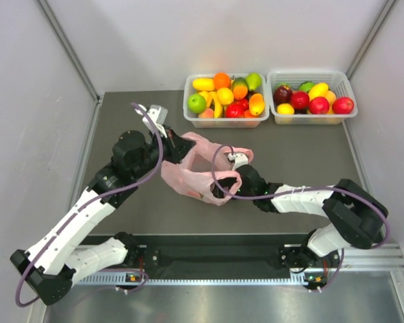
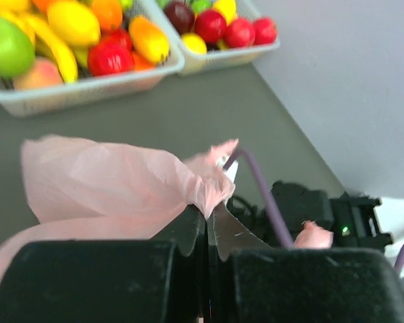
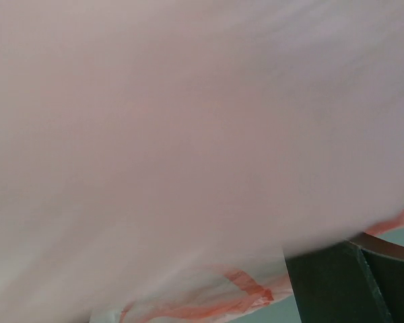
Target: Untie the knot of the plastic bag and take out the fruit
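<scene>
Surface (image 1: 303,168): dark grey. At its far edge stand the left basket (image 1: 225,123) and the right basket (image 1: 308,120), both white and both heaped with toy fruit (image 1: 222,94).

Plastic bag (image 1: 188,176): pink, crumpled, pulled up by the left tool between the arms, near the left basket but apart from it. Contents not discernible.

Left tool (image 2: 207,225): closed, pinching a fold of bag film.

Right tool (image 1: 223,189): jaws spread wide, pushed into the bag's near side. Film fills its wrist view, so anything between the jaws is hidden.
</scene>
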`<state>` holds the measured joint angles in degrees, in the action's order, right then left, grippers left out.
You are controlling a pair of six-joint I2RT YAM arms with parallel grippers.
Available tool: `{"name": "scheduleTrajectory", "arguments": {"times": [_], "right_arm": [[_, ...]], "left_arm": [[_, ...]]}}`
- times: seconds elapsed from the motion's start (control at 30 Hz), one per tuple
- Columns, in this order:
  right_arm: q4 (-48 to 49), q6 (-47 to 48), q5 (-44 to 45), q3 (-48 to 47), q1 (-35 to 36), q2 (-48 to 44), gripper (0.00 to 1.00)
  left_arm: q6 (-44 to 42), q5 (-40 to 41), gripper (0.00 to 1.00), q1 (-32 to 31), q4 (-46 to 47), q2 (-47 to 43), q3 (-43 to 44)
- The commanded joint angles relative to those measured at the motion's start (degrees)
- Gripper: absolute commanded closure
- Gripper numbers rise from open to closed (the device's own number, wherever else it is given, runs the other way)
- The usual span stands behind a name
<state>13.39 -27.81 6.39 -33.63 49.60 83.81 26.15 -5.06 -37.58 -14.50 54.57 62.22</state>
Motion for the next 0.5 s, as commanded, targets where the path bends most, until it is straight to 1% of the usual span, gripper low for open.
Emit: {"name": "scheduleTrajectory", "arguments": {"times": [0.0, 0.13, 0.2, 0.3, 0.37, 0.4, 0.47], "right_arm": [[5.7, -1.4, -0.2, 0.6, 1.5, -2.9, 0.0], [7.9, -0.6, -1.5, 1.3, 2.2, -7.0, 0.0], [8.2, -0.1, -2.0, 0.3, 2.8, -7.4, 0.0], [7.9, 0.6, -1.2, -2.0, 3.8, -5.9, 0.0], [6.7, 0.3, -0.2, -4.7, 4.4, -1.9, 0.0], [6.3, -0.1, -0.2, -5.6, 4.7, -1.9, 0.0], [5.5, -0.7, 1.2, -8.2, 5.3, 1.4, 0.0]], "left_arm": [[4.5, -3.9, 1.0, -0.2, 3.9, -1.4, -7.2], [7.6, -3.7, 1.0, -0.6, 4.5, -4.6, -13.2], [8.4, -3.3, 1.0, -0.7, 4.7, -5.9, -15.5], [9.4, -2.6, 1.0, -0.8, 4.6, -8.0, -20.3], [10.1, -2.2, 1.0, -0.7, 4.6, -9.6, -22.3], [10.2, -2.1, 1.0, -0.8, 4.6, -9.6, -22.8], [10.8, -2.1, 1.0, -0.8, 4.4, -10.4, -23.9]]}}
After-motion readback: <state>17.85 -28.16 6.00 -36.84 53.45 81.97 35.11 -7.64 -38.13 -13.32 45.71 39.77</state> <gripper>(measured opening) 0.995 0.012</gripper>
